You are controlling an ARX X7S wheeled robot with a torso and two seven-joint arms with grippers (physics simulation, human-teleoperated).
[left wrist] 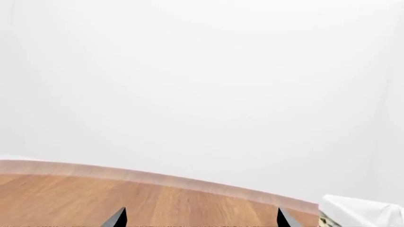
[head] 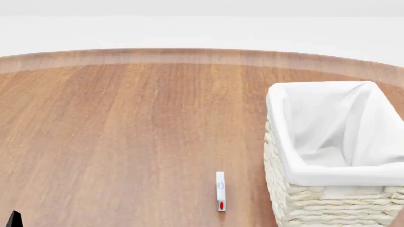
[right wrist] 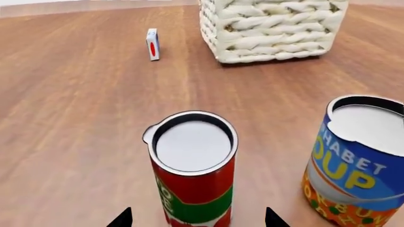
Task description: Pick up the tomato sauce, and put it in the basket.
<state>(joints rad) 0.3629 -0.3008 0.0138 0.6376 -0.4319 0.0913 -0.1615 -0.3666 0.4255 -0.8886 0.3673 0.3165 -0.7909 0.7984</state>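
The tomato sauce can [right wrist: 192, 175], red and green with a silver-white top, stands upright on the wooden table in the right wrist view. My right gripper [right wrist: 197, 218] is open, its two fingertips on either side of the can's lower part, not touching it. The cream wicker basket [head: 303, 198] with a white liner stands at the right in the head view and beyond the can in the right wrist view [right wrist: 271, 33]. My left gripper [left wrist: 202, 218] is open and empty above the table at its near left. The can is out of the head view.
A blue-and-yellow soup can [right wrist: 353, 175] stands close beside the tomato sauce. A small white box with a red mark [head: 220, 191] lies left of the basket, also in the right wrist view [right wrist: 152, 44]. The round wooden table's far edge [head: 189, 56] curves across.
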